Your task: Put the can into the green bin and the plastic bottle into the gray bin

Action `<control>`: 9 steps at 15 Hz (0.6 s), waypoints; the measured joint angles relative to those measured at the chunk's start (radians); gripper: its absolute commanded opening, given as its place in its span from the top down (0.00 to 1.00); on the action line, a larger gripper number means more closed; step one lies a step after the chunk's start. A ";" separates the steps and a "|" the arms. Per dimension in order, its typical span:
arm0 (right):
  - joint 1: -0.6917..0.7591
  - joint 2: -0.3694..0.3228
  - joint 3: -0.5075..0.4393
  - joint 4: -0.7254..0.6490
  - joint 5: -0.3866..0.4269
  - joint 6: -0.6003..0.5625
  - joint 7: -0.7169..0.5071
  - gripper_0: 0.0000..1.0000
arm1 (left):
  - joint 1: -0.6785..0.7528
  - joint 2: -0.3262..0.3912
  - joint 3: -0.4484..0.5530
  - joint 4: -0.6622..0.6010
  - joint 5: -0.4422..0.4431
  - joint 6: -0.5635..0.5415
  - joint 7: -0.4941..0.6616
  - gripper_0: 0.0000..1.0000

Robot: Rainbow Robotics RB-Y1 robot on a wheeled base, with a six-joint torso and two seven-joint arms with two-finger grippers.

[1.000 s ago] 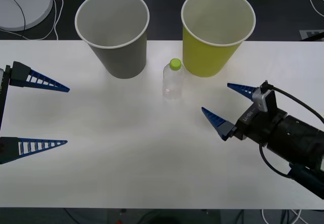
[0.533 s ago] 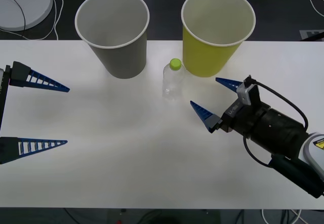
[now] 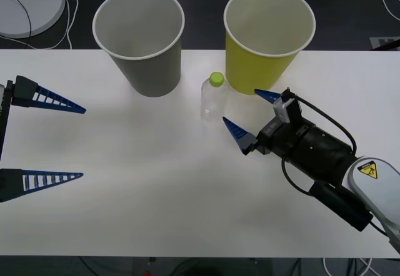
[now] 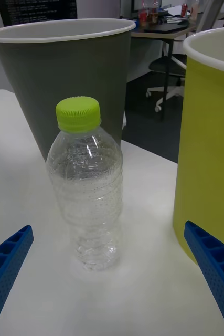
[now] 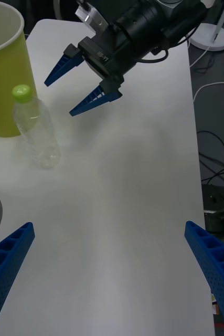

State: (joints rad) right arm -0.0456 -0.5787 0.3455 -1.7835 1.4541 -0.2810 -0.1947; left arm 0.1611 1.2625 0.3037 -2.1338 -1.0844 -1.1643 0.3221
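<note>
Here your right hand (image 3: 245, 110) sits low over the white counter (image 3: 156, 188), its two blue fingers spread wide and holding nothing, pointed at the plastic bottle (image 3: 213, 97) from the right. The bottle stands upright on the counter, its yellow-green cap on top, clear of both fingertips and just left of them. It stands in the gap between the two bins, slightly nearer to you than they are: the gray bin (image 3: 141, 42) is on its far left and the green bin (image 3: 265, 39) on its far right, both upright with their mouths open. One right finger (image 3: 267, 95) reaches close along the near side of the green bin; you cannot tell whether it touches the wall. Your left hand (image 3: 78, 142) is parked at the left edge of the counter, fingers wide apart and empty, well away from the bottle.
</note>
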 measured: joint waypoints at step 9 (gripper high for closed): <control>-0.088 0.028 0.057 0.079 0.010 0.000 -0.004 0.00 | 0.000 0.000 0.000 0.000 0.000 0.000 0.000 0.00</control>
State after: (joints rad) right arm -0.1337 -0.5512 0.4030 -1.7040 1.4644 -0.2806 -0.1985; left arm 0.1611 1.2625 0.3037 -2.1338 -1.0844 -1.1643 0.3221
